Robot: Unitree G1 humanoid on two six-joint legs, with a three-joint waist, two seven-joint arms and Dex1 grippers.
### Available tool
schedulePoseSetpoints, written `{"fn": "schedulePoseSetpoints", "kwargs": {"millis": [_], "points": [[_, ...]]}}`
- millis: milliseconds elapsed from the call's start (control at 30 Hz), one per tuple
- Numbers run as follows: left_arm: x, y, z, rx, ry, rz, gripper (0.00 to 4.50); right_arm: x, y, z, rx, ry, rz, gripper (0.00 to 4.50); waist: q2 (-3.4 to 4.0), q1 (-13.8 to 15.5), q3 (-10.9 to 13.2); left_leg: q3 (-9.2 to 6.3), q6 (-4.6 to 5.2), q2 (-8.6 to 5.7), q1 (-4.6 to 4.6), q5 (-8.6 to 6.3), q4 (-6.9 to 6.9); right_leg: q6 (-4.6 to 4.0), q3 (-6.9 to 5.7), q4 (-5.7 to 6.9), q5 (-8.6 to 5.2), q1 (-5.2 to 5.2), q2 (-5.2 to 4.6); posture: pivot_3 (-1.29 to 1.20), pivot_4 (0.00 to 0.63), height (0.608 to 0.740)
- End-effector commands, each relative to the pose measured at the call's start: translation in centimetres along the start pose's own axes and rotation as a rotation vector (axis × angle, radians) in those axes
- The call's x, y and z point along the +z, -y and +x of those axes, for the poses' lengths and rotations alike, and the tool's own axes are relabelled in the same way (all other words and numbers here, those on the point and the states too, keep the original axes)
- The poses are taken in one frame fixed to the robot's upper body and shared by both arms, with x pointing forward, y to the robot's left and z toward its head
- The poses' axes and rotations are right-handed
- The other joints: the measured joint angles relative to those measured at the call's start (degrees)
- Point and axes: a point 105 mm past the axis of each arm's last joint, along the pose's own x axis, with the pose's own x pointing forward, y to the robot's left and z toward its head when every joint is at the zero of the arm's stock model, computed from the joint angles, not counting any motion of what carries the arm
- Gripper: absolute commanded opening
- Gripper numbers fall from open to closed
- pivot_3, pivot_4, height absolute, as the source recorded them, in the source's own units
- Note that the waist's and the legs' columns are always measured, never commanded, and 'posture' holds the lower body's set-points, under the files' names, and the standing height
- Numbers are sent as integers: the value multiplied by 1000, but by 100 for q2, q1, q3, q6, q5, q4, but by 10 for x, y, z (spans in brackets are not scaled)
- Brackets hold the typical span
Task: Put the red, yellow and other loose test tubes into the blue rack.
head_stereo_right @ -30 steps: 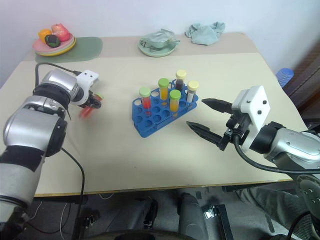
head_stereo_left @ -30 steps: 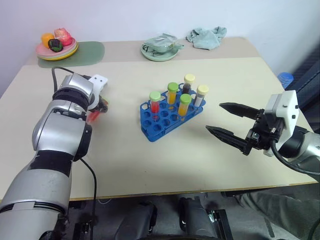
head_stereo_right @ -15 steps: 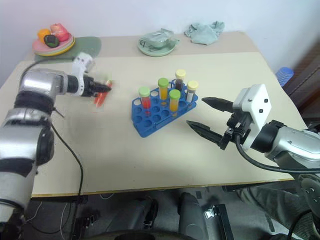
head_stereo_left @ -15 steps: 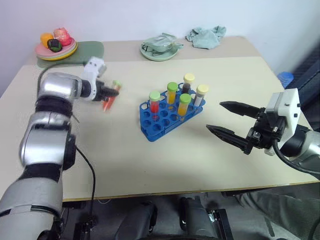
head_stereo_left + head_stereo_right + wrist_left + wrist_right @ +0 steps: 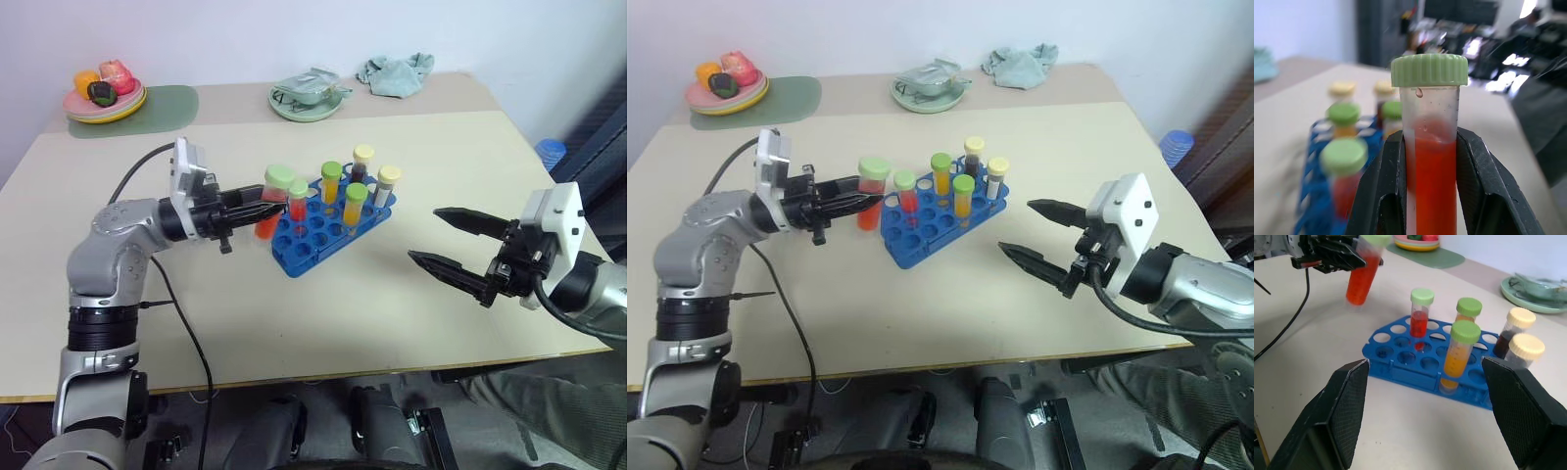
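Note:
My left gripper (image 5: 268, 207) is shut on a red test tube (image 5: 273, 199) with a green cap. It holds the tube roughly upright above the table, just off the left end of the blue rack (image 5: 315, 242). In the left wrist view the tube (image 5: 1432, 161) sits between both black fingers (image 5: 1376, 196). Several capped tubes stand in the rack: one red (image 5: 298, 203), two orange-yellow (image 5: 355, 206), one dark and one whitish (image 5: 386, 184). To the right of the rack, my right gripper (image 5: 424, 235) hovers open with nothing in it.
A plate of toy food (image 5: 106, 93) on a green mat is at the back left. A green dish (image 5: 309, 98) and a teal cloth (image 5: 397, 73) lie at the back. A black cable (image 5: 186, 323) trails from my left arm over the table's front edge.
My left arm has swung from the table's left side over to the rack's left end, carrying the red tube and turning it upright. The right gripper has kept still.

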Motion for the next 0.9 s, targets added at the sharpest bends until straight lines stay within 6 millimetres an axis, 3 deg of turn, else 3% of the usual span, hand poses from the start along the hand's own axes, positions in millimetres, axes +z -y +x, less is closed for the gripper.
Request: {"fn": "schedulePoseSetpoints", "kwargs": {"millis": [33,200,333,600,900], "points": [[5,0,22,-18,87,57,970,12,-3,-6,-29,33,-44,3729,-1,61,0,0,0,0,0,0,0,0,-1,-4,0,3,0,0,150,740],[-14,11,61,5,160,109,970,15,-5,-12,-75,30,-57,3729,-1,142,-1,0,1,1,0,0,-1,1,0,-14,1,7,0,0,150,740],[-27,12,76,129,144,195,970,15,-8,-15,-110,27,-54,3729,-3,136,-2,0,7,1,0,-4,-1,2,-2,-36,2,19,0,0,150,740],[-41,1,84,352,110,262,970,2,-19,-22,-163,-24,-44,3729,-4,174,-4,-1,9,2,2,-5,-4,3,-1,-39,2,21,1,0,150,740],[-70,3,73,386,44,232,970,-6,-23,-35,-184,-58,-15,3729,4,254,-11,0,11,2,14,-6,-5,4,0,-43,3,32,5,0,150,740]]}}
